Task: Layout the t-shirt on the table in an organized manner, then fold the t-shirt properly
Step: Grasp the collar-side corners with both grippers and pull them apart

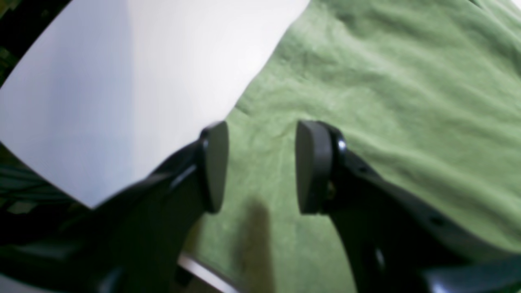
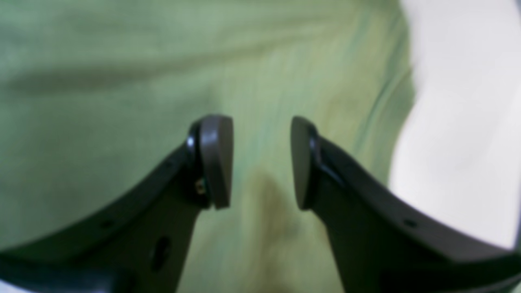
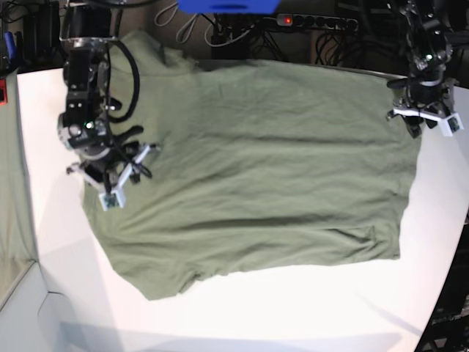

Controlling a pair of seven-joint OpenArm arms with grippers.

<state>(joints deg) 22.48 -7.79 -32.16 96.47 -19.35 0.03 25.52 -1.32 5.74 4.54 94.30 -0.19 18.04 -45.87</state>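
Observation:
The olive-green t-shirt [image 3: 256, 161] lies spread flat on the white table [image 3: 293, 308], with light wrinkles and its lower hem toward the right. My left gripper [image 3: 423, 117] hovers at the shirt's back right corner; in the left wrist view the left gripper [image 1: 262, 127] is open over the shirt's [image 1: 386, 81] edge, beside bare table [image 1: 122, 81]. My right gripper [image 3: 110, 176] is at the shirt's left edge. Seen from its own wrist, the right gripper [image 2: 258, 120] is open above blurred green t-shirt [image 2: 101, 81], with table [image 2: 456, 122] to the right. Neither holds cloth.
A pale grey-green cloth strip [image 3: 11, 183] hangs along the table's left side. A power strip [image 3: 315, 20] with a red light, cables and a blue object [image 3: 227, 6] sit behind the table. Dark floor [image 1: 24, 191] shows past the table's edge.

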